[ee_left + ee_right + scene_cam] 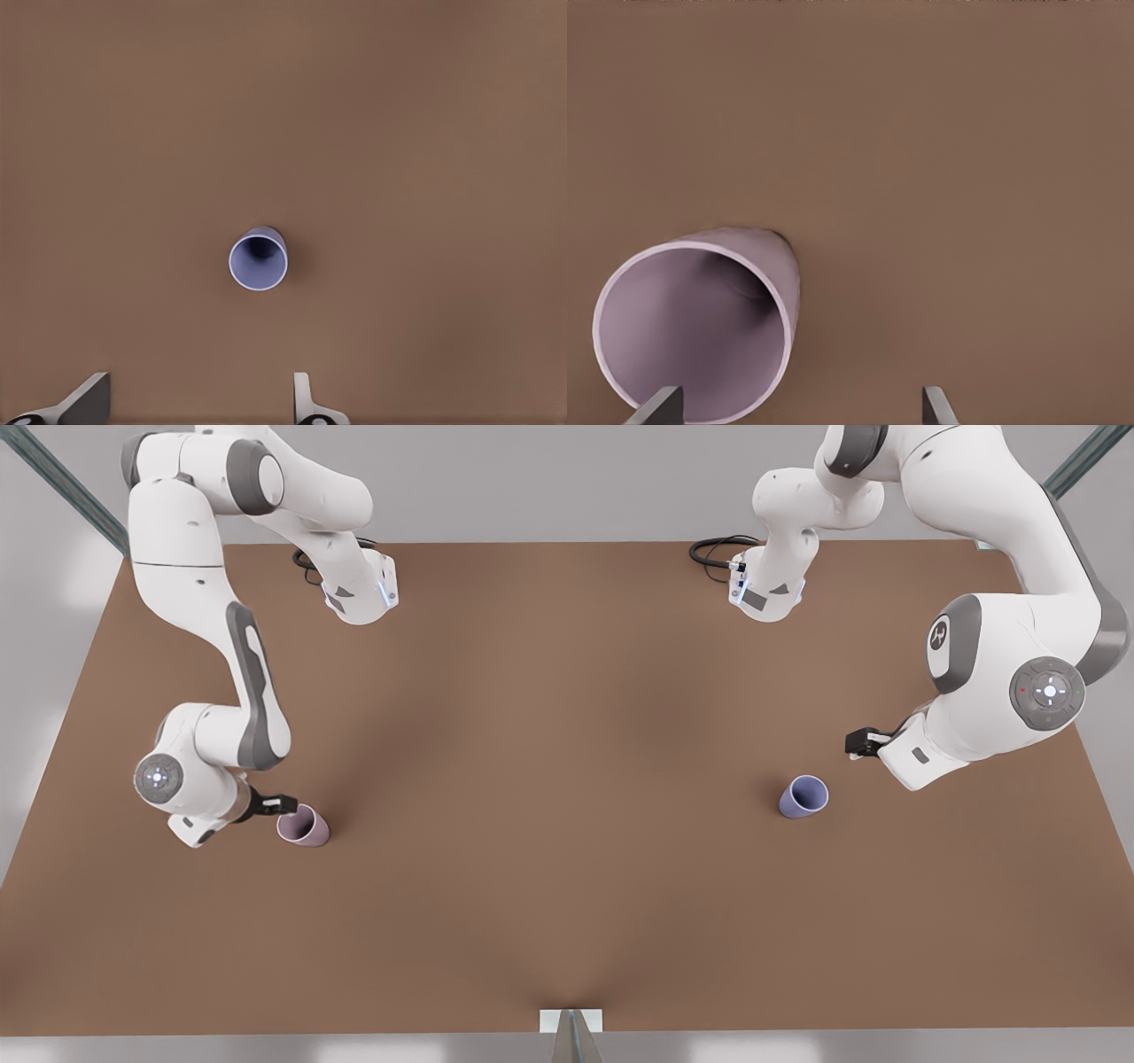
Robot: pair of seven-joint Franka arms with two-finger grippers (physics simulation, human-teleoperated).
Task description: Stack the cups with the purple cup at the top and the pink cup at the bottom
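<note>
The pink cup (303, 825) stands upright on the brown table (567, 717) at the front view's left. My right gripper (285, 806) hovers just above and beside it, open. In the right wrist view the pink cup (700, 332) is close, its mouth under one fingertip (660, 405) of the right gripper (797, 407). The purple cup (803, 795) stands upright at the front view's right. My left gripper (864, 741) is higher and a little off to its side, open. The left wrist view shows the purple cup (258, 259) small and well ahead of the left gripper (199, 403).
Both arm bases (359, 589) (766, 589) sit at the table's back edge with black cables beside them. A small white bracket (571, 1020) marks the middle of the front edge. A wide stretch of bare table separates the two cups.
</note>
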